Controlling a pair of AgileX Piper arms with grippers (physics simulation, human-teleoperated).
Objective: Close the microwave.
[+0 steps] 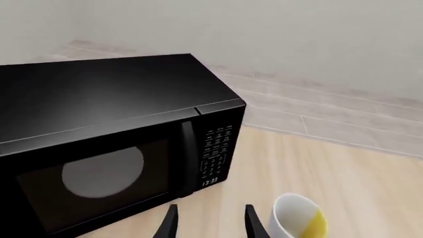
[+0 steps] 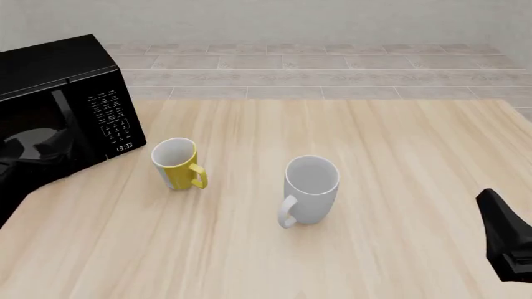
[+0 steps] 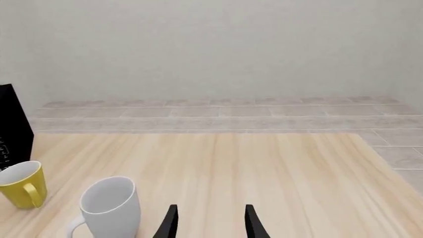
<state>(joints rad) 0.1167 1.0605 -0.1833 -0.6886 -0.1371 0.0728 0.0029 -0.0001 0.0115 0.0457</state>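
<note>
Microwave (image 2: 58, 106) sits at worktop (image 2: 332, 249) far-left corner, door apparently flush; left pincer (image 1: 208, 220), jaws apart and empty, faces the door and is nearer; right pincer (image 3: 208, 220) likewise parted, well apart.

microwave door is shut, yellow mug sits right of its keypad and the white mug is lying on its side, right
Not quite. The white mug stands upright with its opening facing up, as the front view shows. The rest holds: the microwave has its door flush and shut, and the yellow mug stands just right of the keypad.
</note>
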